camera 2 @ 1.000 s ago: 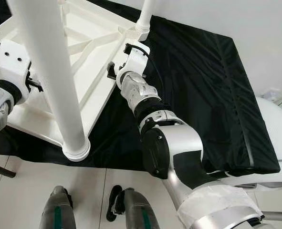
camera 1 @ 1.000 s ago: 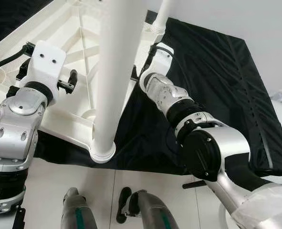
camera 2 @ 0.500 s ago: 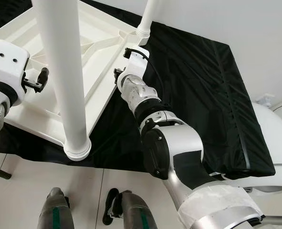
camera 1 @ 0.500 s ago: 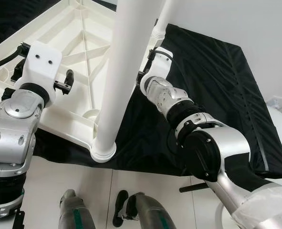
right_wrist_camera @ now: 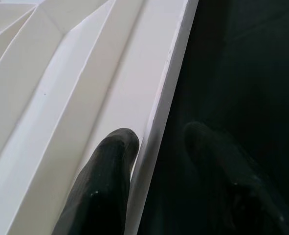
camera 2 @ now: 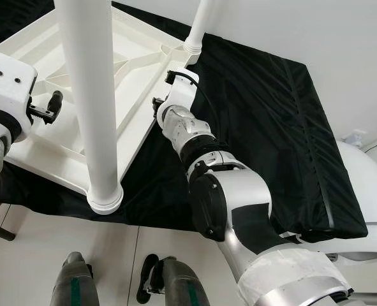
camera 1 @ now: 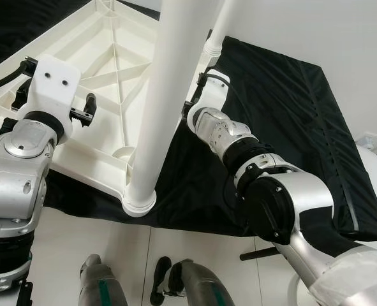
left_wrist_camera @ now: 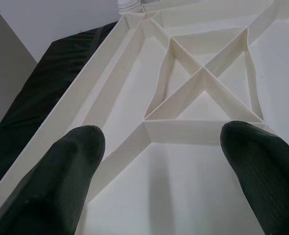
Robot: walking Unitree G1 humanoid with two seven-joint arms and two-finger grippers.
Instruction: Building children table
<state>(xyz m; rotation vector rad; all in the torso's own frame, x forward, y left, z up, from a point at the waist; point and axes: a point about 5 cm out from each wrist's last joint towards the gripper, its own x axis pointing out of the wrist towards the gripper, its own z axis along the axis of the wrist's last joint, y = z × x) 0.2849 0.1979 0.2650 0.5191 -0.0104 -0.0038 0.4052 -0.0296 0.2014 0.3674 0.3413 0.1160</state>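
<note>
Child's tabletop (camera 1: 105, 51) lies upside down, ribbed underside up, on a black-covered bed (camera 2: 271, 115). Legs seen: 3 fitted — near leg (camera 1: 169, 95) standing in the front corner socket, far leg (camera 2: 198, 22) at the back corner, third at the far corner ahead of the left tool. Right tool (right_wrist_camera: 159, 161) straddles the tabletop's right edge rim: one finger (right_wrist_camera: 107, 181) inside on the white plastic, the other outside over the black cover; jaws set apart w/ rim between, looks a loose pinch, not firmly clamped. Left tool (left_wrist_camera: 161, 147) hovers over the cross-ribs, fingers spread wide, holding nothing. Step in hand, my guess: steadying/repositioning the top btwn leg fittings. Next prob. needs a firm grip on the rim by both tools before lifting or turning; the tall near leg could foul the arms. Robot's feet (camera 1: 162, 280) on the floor by the bed edge.
</note>
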